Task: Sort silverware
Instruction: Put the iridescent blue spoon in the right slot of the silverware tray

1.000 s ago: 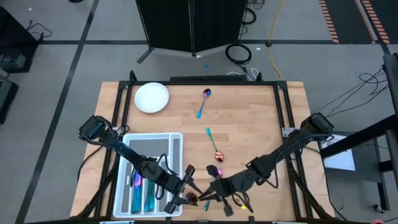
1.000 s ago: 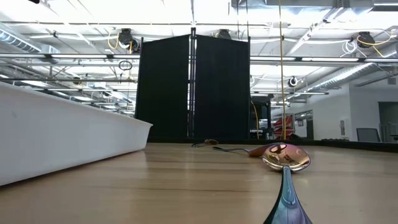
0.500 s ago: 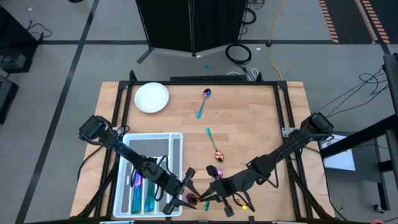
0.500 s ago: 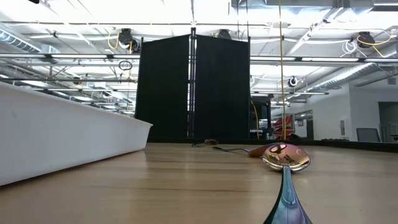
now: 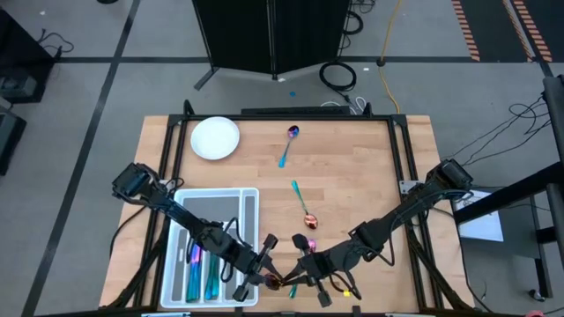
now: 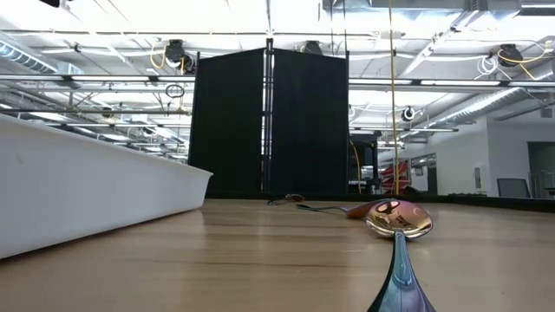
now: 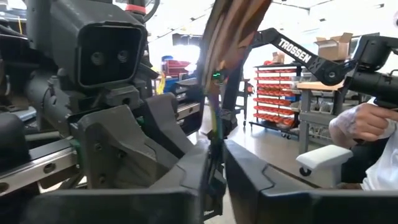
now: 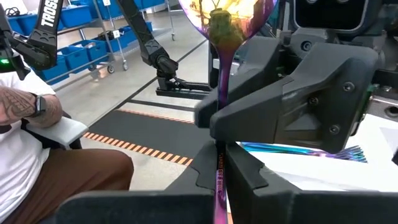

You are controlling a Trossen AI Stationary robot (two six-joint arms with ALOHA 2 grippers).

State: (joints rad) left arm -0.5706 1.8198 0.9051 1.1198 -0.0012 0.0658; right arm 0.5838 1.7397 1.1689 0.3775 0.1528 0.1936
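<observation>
Three spoons point(image 5: 286, 145) on table point(image 5: 352, 167), 1 plate point(image 5: 215, 138), 1 tray point(image 5: 211, 198); both hands, left hand point(image 5: 270, 279) & right hand point(image 5: 295, 278), pinching 1 spoon point(image 8: 227, 25).

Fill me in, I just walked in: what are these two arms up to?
They are sorting iridescent silverware. By the table's near edge, beside the tray, the right gripper is shut on a spoon, and the left gripper is closing on that same spoon, apparently a handover. Three more spoons lie loose on the table.
</observation>
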